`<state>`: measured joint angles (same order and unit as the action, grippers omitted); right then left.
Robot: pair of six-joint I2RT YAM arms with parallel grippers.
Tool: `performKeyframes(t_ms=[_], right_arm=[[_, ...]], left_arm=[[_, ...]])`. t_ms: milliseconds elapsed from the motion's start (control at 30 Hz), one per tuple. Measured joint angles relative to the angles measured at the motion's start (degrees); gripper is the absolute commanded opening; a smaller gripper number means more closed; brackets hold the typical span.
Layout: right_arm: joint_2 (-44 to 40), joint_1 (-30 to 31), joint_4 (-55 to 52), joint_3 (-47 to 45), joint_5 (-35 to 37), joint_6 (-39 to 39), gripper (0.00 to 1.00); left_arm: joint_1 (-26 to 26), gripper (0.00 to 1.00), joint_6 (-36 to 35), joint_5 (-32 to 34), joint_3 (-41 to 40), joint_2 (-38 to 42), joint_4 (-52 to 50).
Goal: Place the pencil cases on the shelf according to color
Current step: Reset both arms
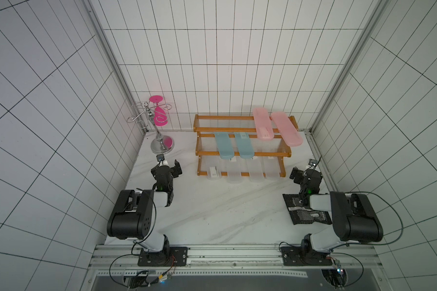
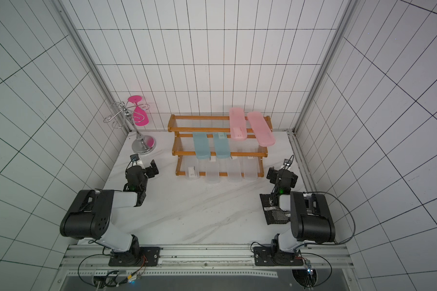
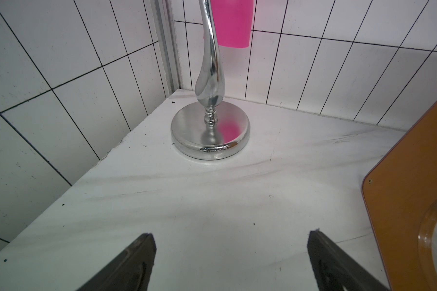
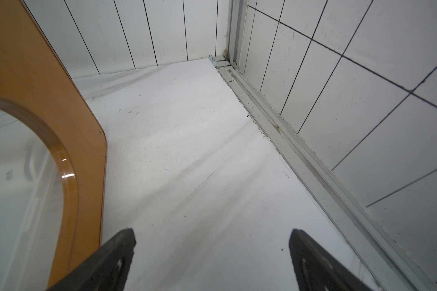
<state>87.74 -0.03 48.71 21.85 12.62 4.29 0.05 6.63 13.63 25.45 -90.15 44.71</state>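
Your left gripper [image 3: 231, 236] stood with its jaws spread wide and nothing between them, above bare counter [image 3: 212, 201] near the back left corner. It faced the base of the chrome stand [image 3: 210, 131] that carried a pink glass [image 3: 234, 22], with the shelf [image 3: 401, 176] just beside it. Your right gripper [image 4: 212, 234] was likewise released and empty, over the counter by its right edge, the shelf's end panel close to one finger. On the shelf at the back edge, two pink pencil cases [image 1: 263, 123] lay across the top tier, jutting forward. Two teal cases [image 1: 223, 146] lay on the middle tier and four frosted clear cases [image 1: 231, 173] on the bottom, these faint against the white, so their ends were hard to trace. A black packet [image 1: 300, 216] lay under your right arm.
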Motion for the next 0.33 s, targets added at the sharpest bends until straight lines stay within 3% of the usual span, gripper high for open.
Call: performKeyframes(t_ms=[333], right_arm=[[0.0, 0.0, 0.0, 0.0, 0.0, 0.0, 0.99]], left_arm=[[0.0, 0.98, 0.0, 0.0, 0.0, 0.0, -0.7]])
